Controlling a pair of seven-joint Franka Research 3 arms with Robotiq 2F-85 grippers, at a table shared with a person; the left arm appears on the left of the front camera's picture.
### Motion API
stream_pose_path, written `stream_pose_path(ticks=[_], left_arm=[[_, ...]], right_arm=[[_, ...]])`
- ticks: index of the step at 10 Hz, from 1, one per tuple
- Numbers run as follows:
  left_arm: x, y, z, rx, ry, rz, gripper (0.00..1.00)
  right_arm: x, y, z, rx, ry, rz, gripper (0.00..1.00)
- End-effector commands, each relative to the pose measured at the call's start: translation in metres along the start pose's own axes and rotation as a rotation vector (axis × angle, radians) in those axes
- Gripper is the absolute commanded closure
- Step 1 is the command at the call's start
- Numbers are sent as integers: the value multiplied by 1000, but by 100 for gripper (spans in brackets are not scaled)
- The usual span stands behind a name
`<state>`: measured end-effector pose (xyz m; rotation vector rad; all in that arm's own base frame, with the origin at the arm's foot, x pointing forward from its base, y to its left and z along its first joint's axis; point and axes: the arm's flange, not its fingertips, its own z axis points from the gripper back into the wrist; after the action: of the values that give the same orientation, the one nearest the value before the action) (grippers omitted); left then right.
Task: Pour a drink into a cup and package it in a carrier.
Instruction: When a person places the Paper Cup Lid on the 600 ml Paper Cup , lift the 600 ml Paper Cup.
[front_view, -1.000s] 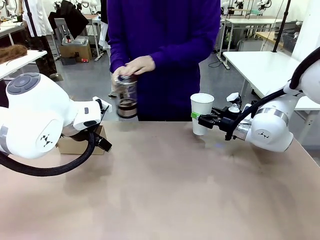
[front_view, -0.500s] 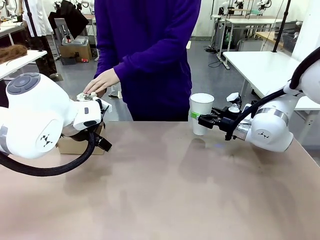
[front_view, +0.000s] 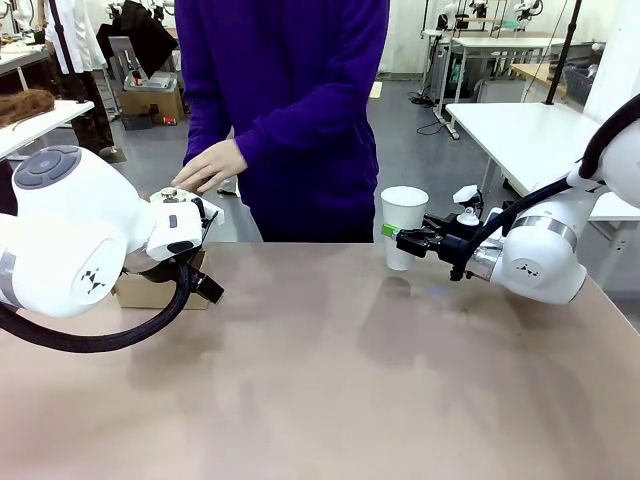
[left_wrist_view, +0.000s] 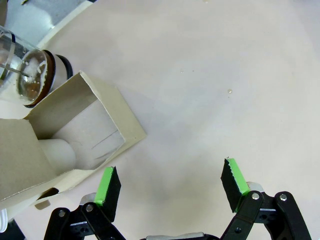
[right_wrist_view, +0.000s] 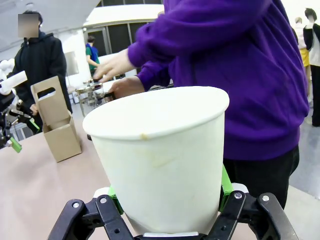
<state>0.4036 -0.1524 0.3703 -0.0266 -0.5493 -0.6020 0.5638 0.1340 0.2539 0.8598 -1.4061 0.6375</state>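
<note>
Cup gripped on the right, carrier and jug on the left, seen in three views.
Front view: the right gripper (front_view: 396, 235), entering from 3 o'clock, is clamped on the lower wall of the upright white cup (front_view: 404, 206), at about 2 o'clock from picture centre near the far edge of the table (front_view: 330, 380); the brown carrier (front_view: 128, 292) sits at 9 o'clock, partly behind the left arm, and the person's hand (front_view: 212, 165) hovers at 10 o'clock. Left wrist view: the left gripper (left_wrist_view: 170, 174) has its jaws spread wide and holds nothing; the carrier (left_wrist_view: 75, 135) lies at 9 o'clock, just beside one pad, with the clear jug (left_wrist_view: 30, 70) touching its 11 o'clock side. Right wrist view: the right gripper (right_wrist_view: 170, 195) presses the cup (right_wrist_view: 160, 150) between green pads; the carrier (right_wrist_view: 57, 127) stands at 9 o'clock, well apart.
</note>
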Motion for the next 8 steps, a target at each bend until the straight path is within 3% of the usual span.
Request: stream_pose_path(ticks=[1, 8], left_arm=[[0, 0, 0, -2, -1, 2, 0], [0, 0, 0, -2, -1, 2, 0]], right_arm=[[4, 2, -1, -5, 9, 6, 20], [4, 2, -1, -5, 9, 6, 20]])
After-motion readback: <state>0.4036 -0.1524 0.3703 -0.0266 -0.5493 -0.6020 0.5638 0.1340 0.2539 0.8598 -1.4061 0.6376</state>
